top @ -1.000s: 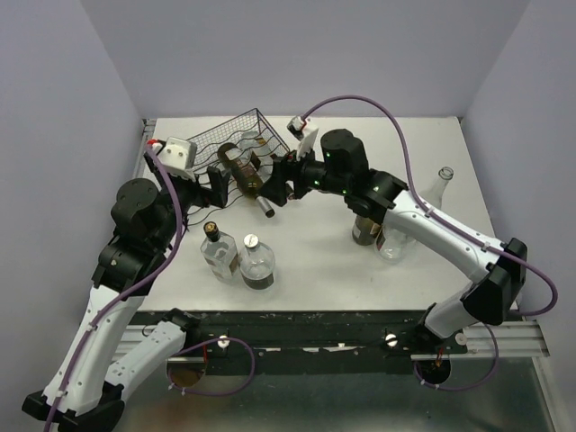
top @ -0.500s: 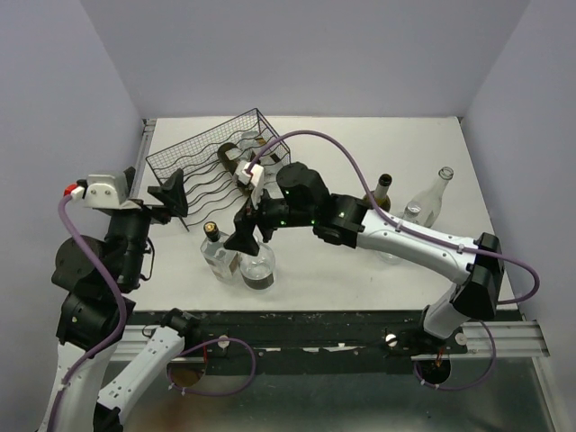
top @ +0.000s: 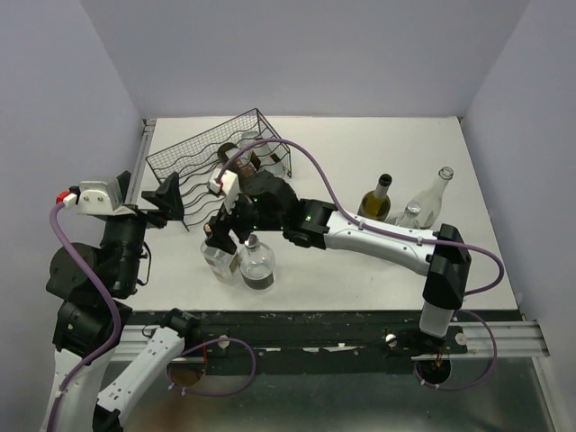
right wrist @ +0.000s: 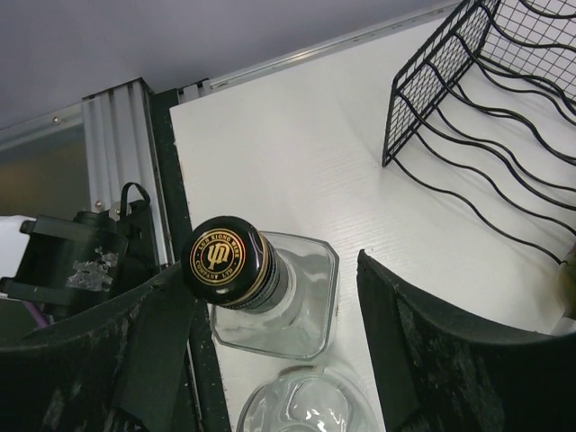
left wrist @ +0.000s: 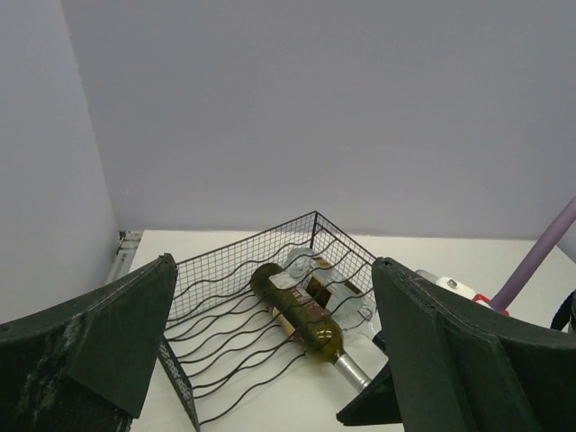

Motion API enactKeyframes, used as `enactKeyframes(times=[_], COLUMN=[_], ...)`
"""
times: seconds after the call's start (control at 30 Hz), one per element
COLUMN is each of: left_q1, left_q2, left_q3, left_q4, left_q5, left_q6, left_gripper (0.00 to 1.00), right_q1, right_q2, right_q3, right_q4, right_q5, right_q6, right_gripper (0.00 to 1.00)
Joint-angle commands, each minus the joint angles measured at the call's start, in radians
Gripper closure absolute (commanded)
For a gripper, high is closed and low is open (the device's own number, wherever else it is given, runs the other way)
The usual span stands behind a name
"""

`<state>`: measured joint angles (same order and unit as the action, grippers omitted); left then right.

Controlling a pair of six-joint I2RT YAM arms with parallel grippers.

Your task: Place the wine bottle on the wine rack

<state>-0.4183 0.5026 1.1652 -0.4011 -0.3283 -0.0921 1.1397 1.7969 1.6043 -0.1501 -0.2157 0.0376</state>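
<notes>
Over the white table [top: 346, 281], between lilac walls [top: 297, 54], left gripper [top: 171, 198] and right gripper [top: 222, 236] stand released.

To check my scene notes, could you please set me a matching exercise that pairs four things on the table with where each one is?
Things:
1 dark wine bottle
2 black-capped square bottle
3 green bottle
4 wine rack

Places:
A upright beside two clear bottles
B back left of the table
C lying in the rack
D between the open fingers of the right gripper

Pairs: 1-C, 2-D, 3-A, 4-B
</notes>
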Motion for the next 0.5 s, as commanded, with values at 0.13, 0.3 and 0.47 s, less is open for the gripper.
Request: enactKeyframes(times=[0.13, 0.3, 0.47], left_q1=[0.006, 0.004, 0.006], left_q2=[-0.062, -0.073, -0.084], left_q3=[-0.056, -0.064, -0.078], left_q4=[0.084, 0.097, 0.120], left_q5=[0.048, 0.040, 0.052], left_q6=[0.015, 0.032, 0.037], left_gripper=[0.01, 0.01, 0.01], right_q1=[0.035, 0.048, 0.048], right_q2=[0.061, 0.088, 0.093], right_q3=[0.059, 0.111, 0.126], right_q4=[0.055, 0.029, 0.050], right_q5=[0.087, 0.188, 0.260], right_q6=[-0.018, 0.001, 0.004], right_gripper=[0.35, 0.57, 0.99])
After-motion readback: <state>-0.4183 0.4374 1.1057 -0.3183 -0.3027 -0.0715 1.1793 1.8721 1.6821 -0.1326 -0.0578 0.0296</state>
